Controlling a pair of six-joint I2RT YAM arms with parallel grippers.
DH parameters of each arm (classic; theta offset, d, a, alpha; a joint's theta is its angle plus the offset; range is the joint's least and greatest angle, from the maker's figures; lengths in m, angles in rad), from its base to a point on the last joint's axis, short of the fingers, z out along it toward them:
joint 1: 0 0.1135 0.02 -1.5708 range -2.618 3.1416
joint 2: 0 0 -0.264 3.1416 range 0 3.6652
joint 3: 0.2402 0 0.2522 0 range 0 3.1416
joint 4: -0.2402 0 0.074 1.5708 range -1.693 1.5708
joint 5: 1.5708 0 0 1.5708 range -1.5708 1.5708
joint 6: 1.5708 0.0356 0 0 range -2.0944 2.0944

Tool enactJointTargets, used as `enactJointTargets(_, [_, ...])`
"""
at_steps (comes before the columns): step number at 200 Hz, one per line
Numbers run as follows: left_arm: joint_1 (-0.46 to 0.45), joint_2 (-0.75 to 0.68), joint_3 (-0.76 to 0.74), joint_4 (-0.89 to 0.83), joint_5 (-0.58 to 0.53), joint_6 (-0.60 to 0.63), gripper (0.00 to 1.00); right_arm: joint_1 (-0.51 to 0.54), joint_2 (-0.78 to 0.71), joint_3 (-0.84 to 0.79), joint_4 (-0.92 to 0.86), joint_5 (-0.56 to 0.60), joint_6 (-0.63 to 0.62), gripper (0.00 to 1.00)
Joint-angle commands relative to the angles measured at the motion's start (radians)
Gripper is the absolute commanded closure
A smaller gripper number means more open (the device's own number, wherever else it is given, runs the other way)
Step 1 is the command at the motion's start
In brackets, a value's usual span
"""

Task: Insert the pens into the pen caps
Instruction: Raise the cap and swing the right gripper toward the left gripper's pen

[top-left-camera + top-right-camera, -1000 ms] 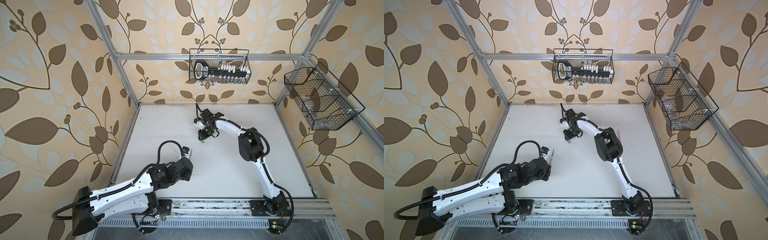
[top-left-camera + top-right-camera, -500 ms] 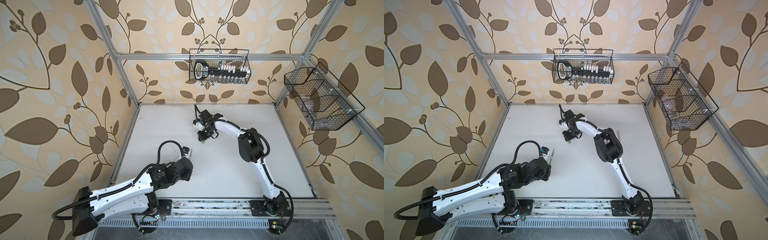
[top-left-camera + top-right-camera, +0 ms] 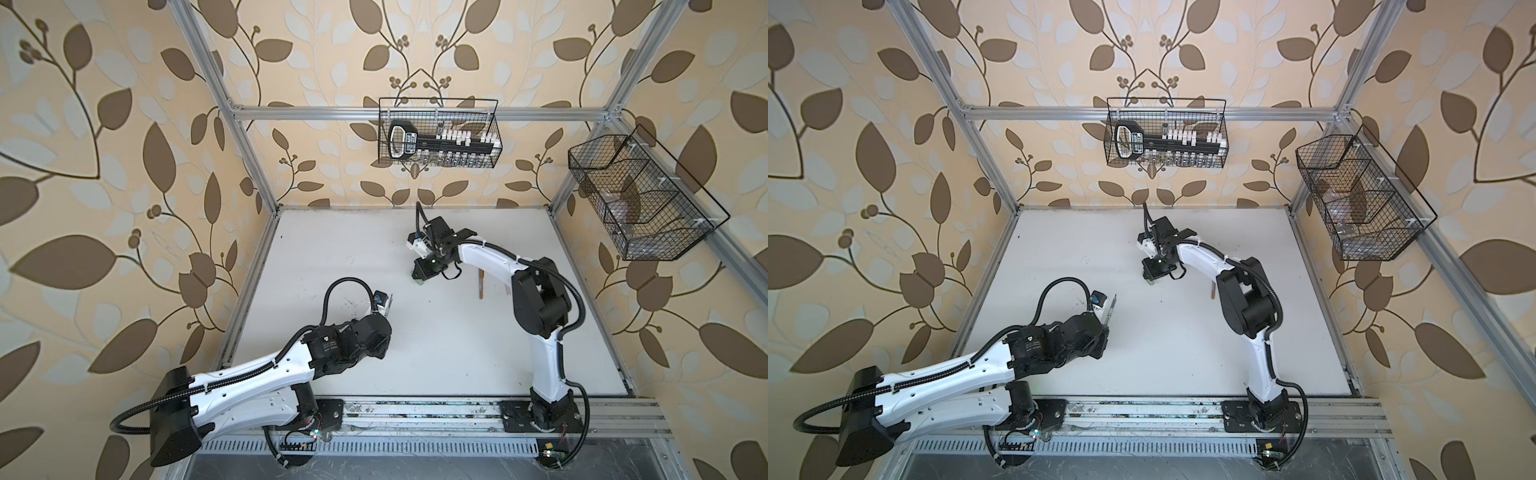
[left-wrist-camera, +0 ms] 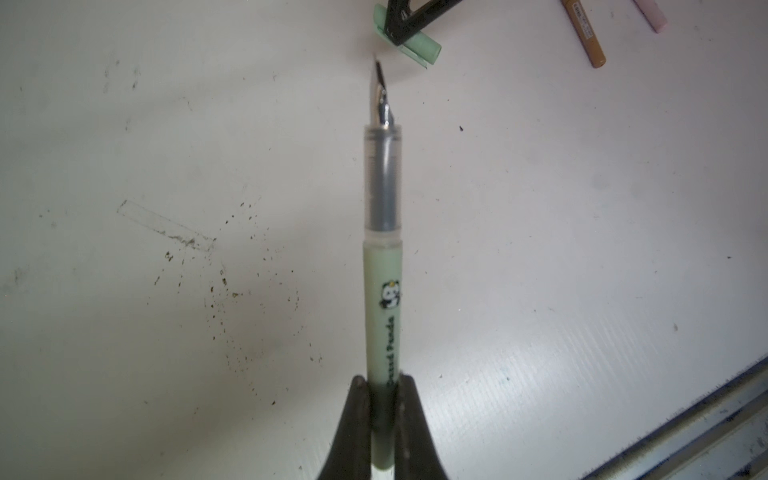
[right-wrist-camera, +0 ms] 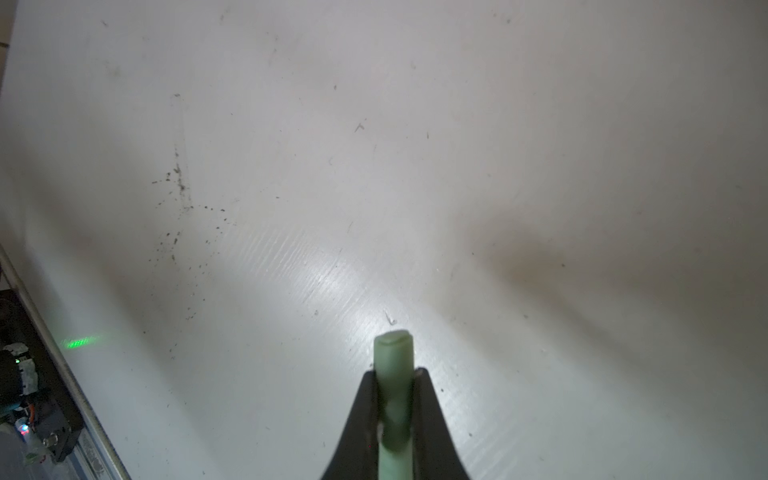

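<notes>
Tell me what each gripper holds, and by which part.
Left gripper: green pen, by the back end of its barrel. Right gripper: green cap, pinched by its sides, one end poking out.

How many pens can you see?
3. The green pen is in the left gripper. The brown pen and pink pen lie on the table beyond it, the pink one mostly out of frame.

green pen, "Panda" print w/ panda logo, 1st word blurry
</notes>
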Motion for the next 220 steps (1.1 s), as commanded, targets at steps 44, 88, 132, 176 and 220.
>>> enactJointTargets(44, [0.006,-0.024,-0.038,0.507,-0.080,0.212,1.00,-0.058,-0.500,-0.519,0.555,-0.112,0.201,0.98])
enactJointTargets(88, [0.006,-0.005,-0.043,0.627,-0.038,0.265,1.00,-0.032,-0.695,-0.666,0.771,-0.131,0.293,1.00])
enactJointTargets(132, [0.006,-0.019,-0.057,0.655,-0.008,0.263,1.00,0.023,-0.828,-0.743,0.939,-0.075,0.336,1.00])
enactJointTargets(176, [0.006,-0.041,-0.055,0.649,0.025,0.268,1.00,0.032,-0.894,-0.762,1.037,-0.066,0.393,1.00])
enactJointTargets(220, [0.006,-0.052,-0.047,0.659,0.061,0.279,1.00,0.038,-0.912,-0.758,1.119,-0.141,0.474,1.00])
